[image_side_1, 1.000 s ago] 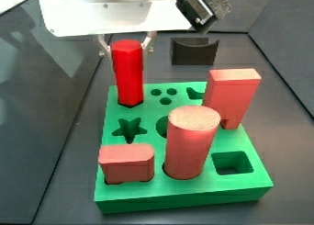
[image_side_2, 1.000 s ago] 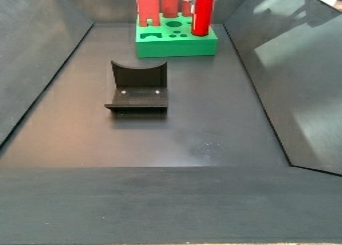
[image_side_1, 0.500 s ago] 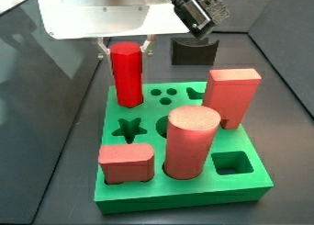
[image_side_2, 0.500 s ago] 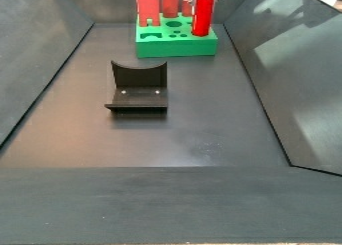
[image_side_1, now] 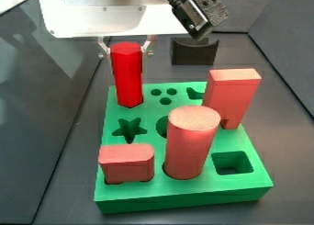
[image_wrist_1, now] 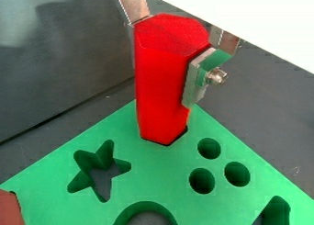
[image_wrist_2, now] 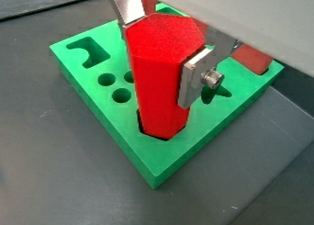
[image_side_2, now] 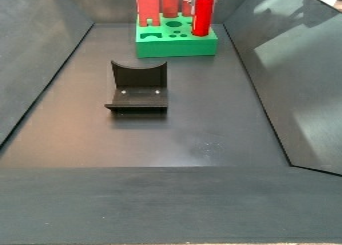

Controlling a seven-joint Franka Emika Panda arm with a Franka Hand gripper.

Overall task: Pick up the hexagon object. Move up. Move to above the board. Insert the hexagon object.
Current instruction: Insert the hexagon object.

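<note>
Gripper (image_wrist_1: 173, 43) above back-left corner of board (image_side_1: 245, 181), silver fingers (image_wrist_2: 196, 74) flanking top of hexagon object (image_wrist_1: 162, 77); contact of pads with its faces cannot tell. Hexagon object upright, lower end seated in hole near board's back-left corner. Salmon cylinder (image_side_1: 190, 141) and square block (image_side_1: 230, 98) upright in board. Fixture (image_side_2: 136, 87) well apart on floor

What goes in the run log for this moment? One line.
phase: insert | gripper: flanking top of hexagon object | hexagon object: upright, base in corner hole of board | grip: unclear
</note>
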